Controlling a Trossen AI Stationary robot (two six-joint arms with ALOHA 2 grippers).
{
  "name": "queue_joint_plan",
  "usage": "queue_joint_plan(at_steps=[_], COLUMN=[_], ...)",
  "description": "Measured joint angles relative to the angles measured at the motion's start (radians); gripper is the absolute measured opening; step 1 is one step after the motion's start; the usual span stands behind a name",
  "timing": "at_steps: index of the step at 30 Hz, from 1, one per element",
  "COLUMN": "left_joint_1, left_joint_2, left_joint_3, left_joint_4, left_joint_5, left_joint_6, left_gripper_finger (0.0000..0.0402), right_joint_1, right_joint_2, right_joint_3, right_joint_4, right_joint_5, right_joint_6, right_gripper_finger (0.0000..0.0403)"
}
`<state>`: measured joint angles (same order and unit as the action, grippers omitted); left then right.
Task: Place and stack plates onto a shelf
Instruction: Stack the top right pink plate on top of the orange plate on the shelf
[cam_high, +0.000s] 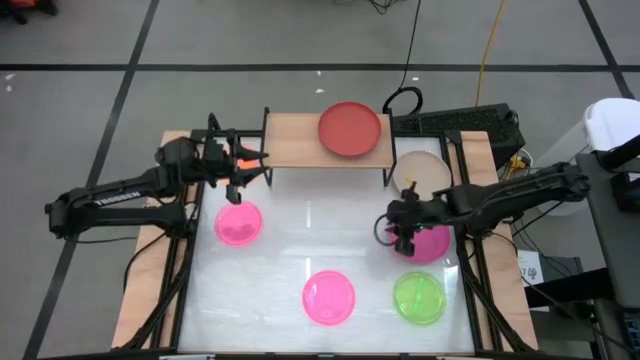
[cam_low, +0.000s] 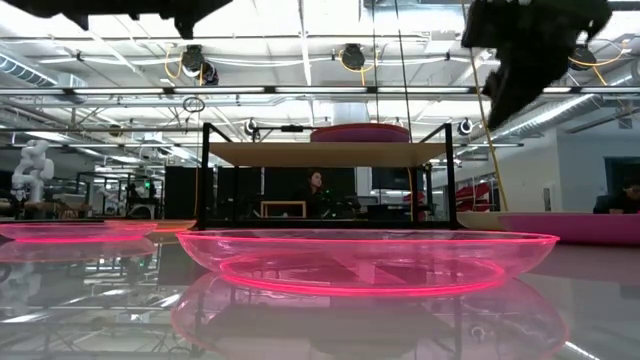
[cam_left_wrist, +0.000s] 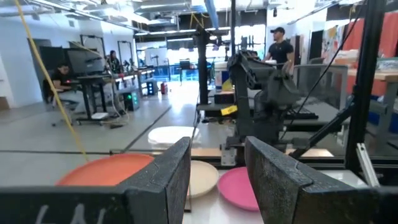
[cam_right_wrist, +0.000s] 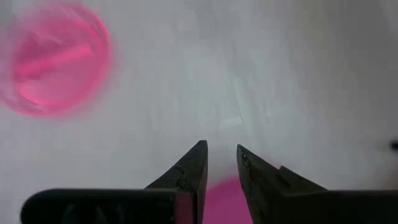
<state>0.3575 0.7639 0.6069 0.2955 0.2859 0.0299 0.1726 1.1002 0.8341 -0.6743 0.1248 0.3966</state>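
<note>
The shelf (cam_high: 300, 140) stands at the table's far edge with a red plate (cam_high: 350, 130) flat on its right half; the plate also shows in the left wrist view (cam_left_wrist: 106, 171). My left gripper (cam_high: 250, 165) is open and empty, level at the shelf's left end and pointing toward the table's right. My right gripper (cam_high: 403, 238) hangs above the left rim of a magenta plate (cam_high: 435, 245), fingers pointing down with a narrow gap (cam_right_wrist: 221, 152) and touching nothing. The magenta plate (cam_right_wrist: 224, 199) lies flat on the table below. The orange plate is partly hidden under my left gripper.
A beige plate (cam_high: 420, 172) lies beside the shelf's right legs. Two translucent pink plates (cam_high: 238, 222) (cam_high: 329, 297) and a green plate (cam_high: 419, 298) lie flat on the white table (cam_high: 300, 240). The shelf's left half is bare. People show in the room beyond.
</note>
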Motion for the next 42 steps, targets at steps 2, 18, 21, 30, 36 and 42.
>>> queue_joint_plan(at_steps=[2, 18, 21, 30, 36, 42], left_joint_1=[-0.008, -0.072, -0.073, -0.072, -0.072, -0.072], left_joint_2=[0.0, 0.001, 0.001, 0.001, 0.001, 0.001], left_joint_3=[-0.029, -0.121, -0.122, -0.122, -0.122, -0.122], left_joint_4=[0.02, 0.024, 0.024, 0.024, 0.024, 0.017], left_joint_5=[-0.006, -0.074, -0.074, -0.074, -0.086, -0.086], left_joint_6=[-0.016, -0.035, -0.024, -0.009, -0.008, -0.009], left_gripper_finger=[0.0159, 0.0159, 0.0159, 0.0159, 0.0159, 0.0159], right_joint_1=[0.0, 0.0, 0.0, 0.0, 0.0, 0.0], right_joint_2=[0.042, 0.18, 0.18, 0.18, 0.179, 0.179], right_joint_3=[0.0, -0.112, -0.129, -0.13, -0.156, -0.24], right_joint_4=[-0.038, 0.014, 0.074, 0.099, 0.095, 0.106], right_joint_5=[0.001, -0.047, -0.107, -0.116, -0.05, -0.052], right_joint_6=[0.03, 0.258, 0.259, 0.255, 0.307, 0.397], right_gripper_finger=[0.0073, 0.0073, 0.0079, 0.0157, 0.0192, 0.0194])
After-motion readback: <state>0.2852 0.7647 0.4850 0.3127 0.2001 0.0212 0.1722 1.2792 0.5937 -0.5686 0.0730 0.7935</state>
